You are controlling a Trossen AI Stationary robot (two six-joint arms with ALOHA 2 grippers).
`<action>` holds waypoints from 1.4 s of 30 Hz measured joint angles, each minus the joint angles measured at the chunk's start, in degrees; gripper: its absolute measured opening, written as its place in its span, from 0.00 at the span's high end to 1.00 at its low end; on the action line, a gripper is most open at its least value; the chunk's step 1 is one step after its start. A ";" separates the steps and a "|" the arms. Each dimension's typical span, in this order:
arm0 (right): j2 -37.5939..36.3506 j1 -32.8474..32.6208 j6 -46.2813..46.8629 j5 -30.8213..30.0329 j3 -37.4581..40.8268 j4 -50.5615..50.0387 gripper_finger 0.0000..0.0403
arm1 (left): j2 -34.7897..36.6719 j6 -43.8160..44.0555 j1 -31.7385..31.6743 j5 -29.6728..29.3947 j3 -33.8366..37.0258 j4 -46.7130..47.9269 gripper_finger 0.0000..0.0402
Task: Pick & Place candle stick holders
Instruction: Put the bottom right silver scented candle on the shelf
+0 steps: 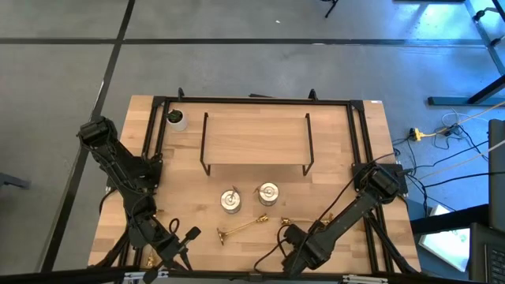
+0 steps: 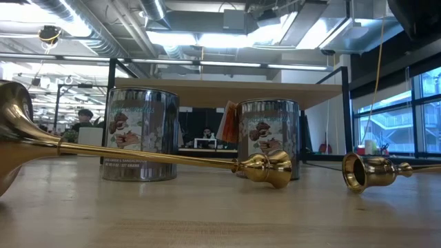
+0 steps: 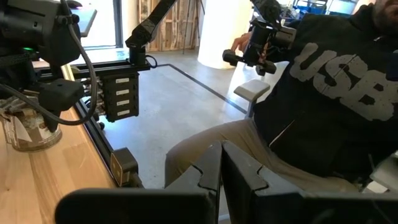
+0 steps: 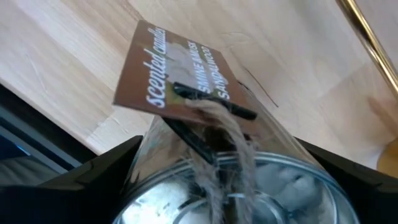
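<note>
Two silvery candle stick holder cups (image 1: 230,199) (image 1: 268,192) stand upright in the middle of the table. A gold stemmed holder (image 1: 241,228) lies on its side in front of them, and a second one (image 1: 288,221) lies to its right. A third silvery cup (image 4: 230,180), with a brown tag tied to it, stands under my right gripper (image 1: 296,251). That gripper points down, open, with one finger on each side of the cup. My left gripper (image 1: 188,235) is shut and holds nothing. It hovers level near the table's near edge. My right gripper comes at the tagged cup from above, pointing down. One finger (image 4: 93,177) stands at one side of the cup's wall and the other finger (image 4: 354,174) at the opposite side. Whether the fingers touch the wall I cannot tell.
A black wire rack with a wooden shelf (image 1: 256,142) stands at the back, with a small white pot (image 1: 177,120) at its far left. The black frame (image 1: 359,142) runs along the table's sides. A seated person (image 3: 323,99) is just beyond the near edge.
</note>
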State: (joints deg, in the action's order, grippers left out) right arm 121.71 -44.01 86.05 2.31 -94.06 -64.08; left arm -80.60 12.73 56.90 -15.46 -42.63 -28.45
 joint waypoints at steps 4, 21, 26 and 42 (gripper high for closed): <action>0.00 0.01 0.04 -0.01 -0.17 0.41 0.11 | 0.00 0.00 0.00 -0.01 0.00 0.00 0.99; -0.77 6.61 -12.40 -8.61 -27.09 -25.60 0.11 | 0.00 -0.44 0.00 -0.05 0.00 0.00 0.99; -3.17 14.95 -23.00 -12.73 -34.06 -26.28 0.11 | 0.00 -0.43 0.00 0.02 0.00 0.06 0.99; -4.00 46.06 -52.28 -5.06 -40.84 -25.99 0.11 | 0.00 0.02 0.84 0.12 0.00 0.46 0.99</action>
State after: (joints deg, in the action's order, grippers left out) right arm 117.71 2.05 33.77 -2.75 -134.91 -90.06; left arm -80.60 12.75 57.74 -15.33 -42.63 -27.99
